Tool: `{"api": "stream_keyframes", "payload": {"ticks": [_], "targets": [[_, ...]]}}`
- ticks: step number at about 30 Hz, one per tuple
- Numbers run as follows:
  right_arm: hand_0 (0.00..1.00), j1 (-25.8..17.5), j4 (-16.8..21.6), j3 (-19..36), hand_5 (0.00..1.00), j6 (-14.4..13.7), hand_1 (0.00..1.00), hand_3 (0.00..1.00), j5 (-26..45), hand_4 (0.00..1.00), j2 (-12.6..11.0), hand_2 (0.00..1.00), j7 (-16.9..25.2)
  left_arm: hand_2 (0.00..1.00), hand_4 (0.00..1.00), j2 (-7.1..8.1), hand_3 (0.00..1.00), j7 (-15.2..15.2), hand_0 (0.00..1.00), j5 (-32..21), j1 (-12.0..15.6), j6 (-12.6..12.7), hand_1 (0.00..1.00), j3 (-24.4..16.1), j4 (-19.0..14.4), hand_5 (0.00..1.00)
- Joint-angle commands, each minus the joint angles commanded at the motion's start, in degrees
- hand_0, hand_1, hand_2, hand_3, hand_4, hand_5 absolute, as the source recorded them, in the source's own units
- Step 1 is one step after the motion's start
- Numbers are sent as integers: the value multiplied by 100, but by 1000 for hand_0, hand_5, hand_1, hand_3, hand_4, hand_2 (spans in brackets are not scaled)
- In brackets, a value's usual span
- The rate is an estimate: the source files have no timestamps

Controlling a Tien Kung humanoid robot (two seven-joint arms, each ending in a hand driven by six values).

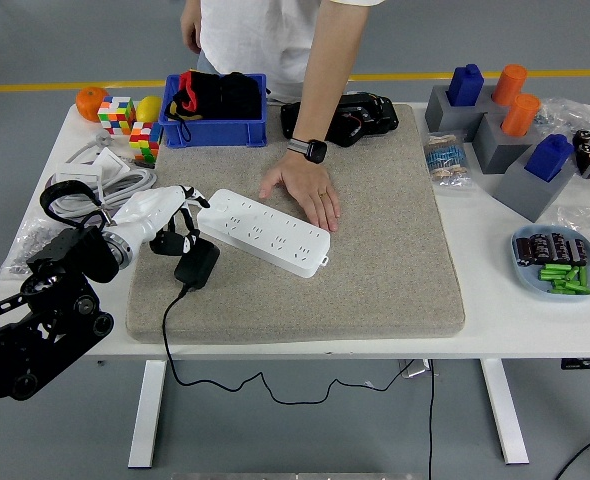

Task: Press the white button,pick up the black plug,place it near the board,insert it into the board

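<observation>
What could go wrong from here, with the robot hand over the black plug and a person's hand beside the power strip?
1. The person's hand rests at the power strip's far edge, so inserting the black plug might pinch or strike it.
2. The left robot hand hangs over the plug's upper end; an off-centre grasp may slip.
3. The plug's cord drops over the mat edge and may drag.

One white multi-socket power strip is lying on one beige felt mat, and one black plug with a trailing cord is sitting beside it. Two multicoloured puzzle cubes are standing at the far left, by one orange fruit and one yellow fruit. One blue plastic bin is sitting on the mat's back-left corner. Two blue blocks and two orange cylinders are standing in grey holders. One robot hand and one person's hand are showing.
</observation>
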Motion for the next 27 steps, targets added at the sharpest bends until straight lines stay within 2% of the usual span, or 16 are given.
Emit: {"api": "stream_keyframes", "payload": {"ticks": [2,5,6,11,12,17,18,23,24,27], "targets": [[745,6,8,8,408,-1,716,649,-1,709,4,692,3,856,998,8,863,129,747,106,198,-28,863,-69,-120,523],[745,8,13,7,408,-1,716,649,-2,709,2,692,4,856,998,1,863,248,747,185,344,-62,863,-80,-199,523],[744,10,12,4,408,-2,716,649,-7,709,0,692,4,927,998,-8,939,278,814,213,391,-64,912,-64,-235,697],[744,10,16,-4,408,-2,716,649,-3,709,-2,692,6,927,998,-45,939,371,814,269,478,-99,912,-52,-304,697],[745,9,16,-5,408,-2,716,649,-3,709,-1,692,6,896,998,-50,944,372,759,268,489,-94,867,-61,-311,705],[745,-5,10,-18,408,-1,716,649,-2,709,2,692,3,896,998,-82,944,288,759,245,522,23,867,-202,-323,705],[744,-5,9,-22,407,0,716,649,-4,710,1,692,2,845,998,-88,935,275,672,252,520,38,812,-237,-317,689],[744,1,11,-9,407,-2,716,649,-6,710,3,692,4,845,998,-49,935,360,672,272,518,7,812,-178,-394,689],[744,2,10,-4,407,-3,716,649,-6,710,4,693,5,773,998,-49,907,384,567,276,525,-1,751,-151,-401,525],[744,3,14,3,407,-3,716,649,-7,710,7,693,7,773,998,-62,907,487,567,349,555,-50,751,-90,-421,525]]}}
